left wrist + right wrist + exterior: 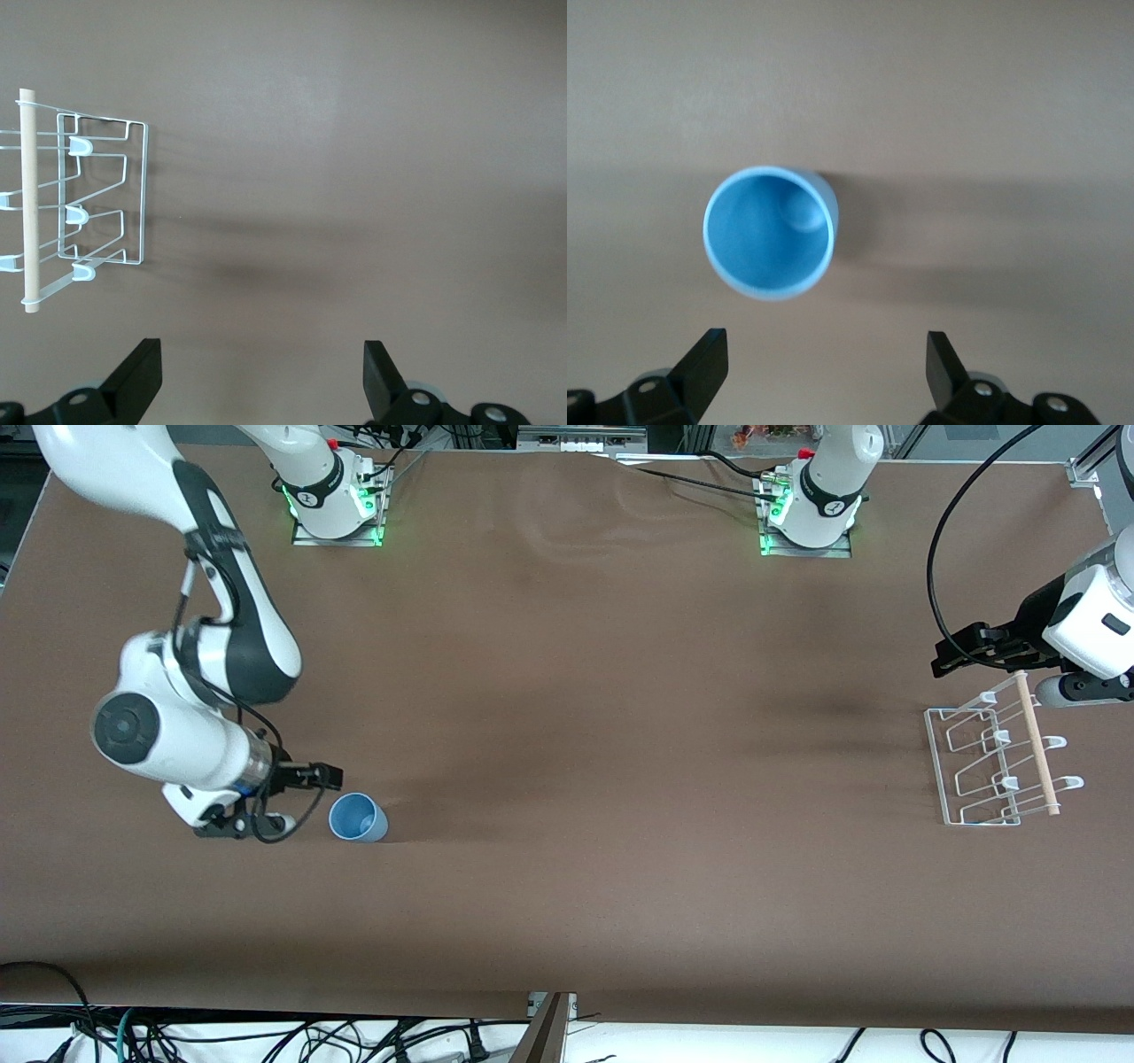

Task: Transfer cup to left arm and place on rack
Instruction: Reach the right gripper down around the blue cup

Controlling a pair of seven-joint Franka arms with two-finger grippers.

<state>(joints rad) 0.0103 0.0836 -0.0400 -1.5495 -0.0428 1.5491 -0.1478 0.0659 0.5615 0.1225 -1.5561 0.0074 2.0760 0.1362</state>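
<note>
The light-blue cup (358, 817) stands upright on the brown table near the right arm's end, its mouth facing up. My right gripper hovers pointing down just short of the cup, open and empty. In the right wrist view I look straight into the cup (769, 232), which stands ahead of the open right gripper (826, 345), apart from both fingers. My left gripper (952, 654) waits open and empty over the table beside the white wire rack (935, 766), which carries a wooden dowel (1038, 744). The left wrist view shows the rack (140, 195) off to one side of the left gripper (261, 354).
Both arm bases (337, 505) (811, 509) stand at the table edge farthest from the front camera. A thick black cable (939, 549) arcs above the left wrist. Brown tabletop (620, 735) stretches between cup and rack.
</note>
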